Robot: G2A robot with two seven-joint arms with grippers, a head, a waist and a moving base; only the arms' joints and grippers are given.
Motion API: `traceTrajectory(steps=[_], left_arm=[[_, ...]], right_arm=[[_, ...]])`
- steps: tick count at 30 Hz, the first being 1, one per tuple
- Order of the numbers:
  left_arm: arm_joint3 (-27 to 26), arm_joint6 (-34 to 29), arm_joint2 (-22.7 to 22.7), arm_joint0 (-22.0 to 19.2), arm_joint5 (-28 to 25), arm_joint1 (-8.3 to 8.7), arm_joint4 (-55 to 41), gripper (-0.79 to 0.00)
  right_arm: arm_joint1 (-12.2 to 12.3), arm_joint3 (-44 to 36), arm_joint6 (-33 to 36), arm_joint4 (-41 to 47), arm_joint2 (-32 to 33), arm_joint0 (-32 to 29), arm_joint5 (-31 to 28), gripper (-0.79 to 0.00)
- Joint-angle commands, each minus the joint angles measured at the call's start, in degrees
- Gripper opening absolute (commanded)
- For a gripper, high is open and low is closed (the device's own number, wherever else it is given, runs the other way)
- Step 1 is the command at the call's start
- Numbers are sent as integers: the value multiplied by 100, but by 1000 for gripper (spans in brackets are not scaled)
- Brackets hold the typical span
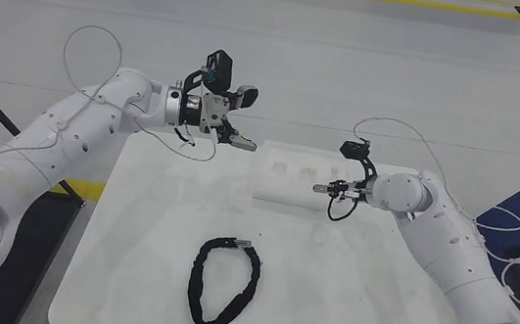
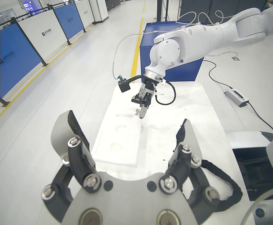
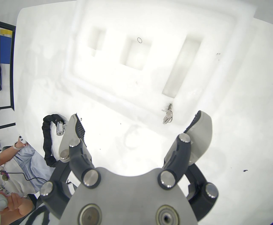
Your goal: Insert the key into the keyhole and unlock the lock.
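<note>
An industrial test hall: wide glossy floor [image 2: 89, 70] with yellow lines [image 2: 138, 38], blue-and-white barrier panels [image 2: 21, 46], a blue cabinet [image 2: 146, 42] beside the white table [image 2: 213, 132].

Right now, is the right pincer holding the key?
No, the key lies loose on the foam block, the right pincer open above it.

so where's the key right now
In the right wrist view the key lies on the white foam tray, by its long slot's end, just ahead of the open right gripper.

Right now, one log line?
key: on foam tray, ungrasped | right gripper: open, by key | left gripper: open, empty | chain lock: on table
</note>
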Motion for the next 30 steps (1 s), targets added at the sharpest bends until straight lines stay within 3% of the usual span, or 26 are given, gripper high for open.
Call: traceTrajectory(steps=[1,7,15,17,19,30], left_arm=[[0,0,0,0,0,0,0,0],[0,0,0,0,0,0,0,0],[0,0,0,0,0,0,0,0],[0,0,0,0,0,0,0,0],[0,0,0,0,0,0,0,0],[0,0,0,0,0,0,0,0]], right_arm=[[-6,-88,28,-84,13,-9,356,0],[-64,-355,282,-444,-110,-6,1157,0],[-194,-108,260,-358,-154,22,1248,-12],[-233,-4,254,-397,-190,61,1265,-234],[-276,89,247,-396,-217,93,1279,-406],[-511,526,206,-568,-391,272,1641,-471]])
